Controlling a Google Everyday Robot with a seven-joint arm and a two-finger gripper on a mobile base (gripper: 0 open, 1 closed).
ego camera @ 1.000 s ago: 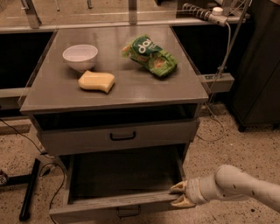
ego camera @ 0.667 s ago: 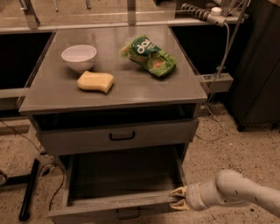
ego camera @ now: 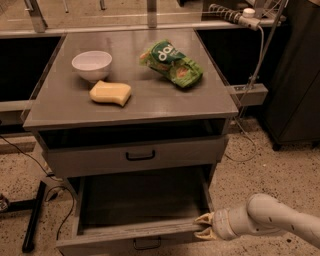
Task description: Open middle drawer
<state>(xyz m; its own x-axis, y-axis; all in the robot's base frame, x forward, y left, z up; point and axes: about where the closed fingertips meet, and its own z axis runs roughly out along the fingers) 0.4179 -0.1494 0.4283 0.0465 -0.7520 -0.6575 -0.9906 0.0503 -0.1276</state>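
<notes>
Entry 1, arm: the white, tube-shaped robot arm (ego camera: 280, 222) comes in from the lower right, lying low and nearly level. Its far end is cut off by the right edge of my view.

Entry 2, tool: the cream-tipped two-finger gripper (ego camera: 204, 226) points left at the front right corner of the pulled-out drawer. Its fingertips (ego camera: 204, 218) are parted by a narrow gap, one above and one below the line of the drawer front's top edge. I cannot tell whether they touch it.

Entry 3, task item: the grey metal middle drawer (ego camera: 100, 245) with a small black bar handle (ego camera: 146, 244) is drawn well out at the bottom of my view. The lower part of its front is cut off and its inside is in shadow.

Entry 4: the grey drawer above it (ego camera: 90, 160), with a black handle (ego camera: 140, 156), sits pushed in. The slot over it is too dark to read.

Entry 5, on the grey metal cabinet top (ego camera: 150, 107):
- a white round bowl (ego camera: 92, 64);
- a yellow sponge-like block (ego camera: 110, 93) just in front of the bowl;
- a green crinkled snack bag (ego camera: 172, 64) to the right, with white letters "op" legible on a dark round badge and the rest unreadable.

Entry 6: a white power strip with cable (ego camera: 232, 15) lies at the upper right.
</notes>
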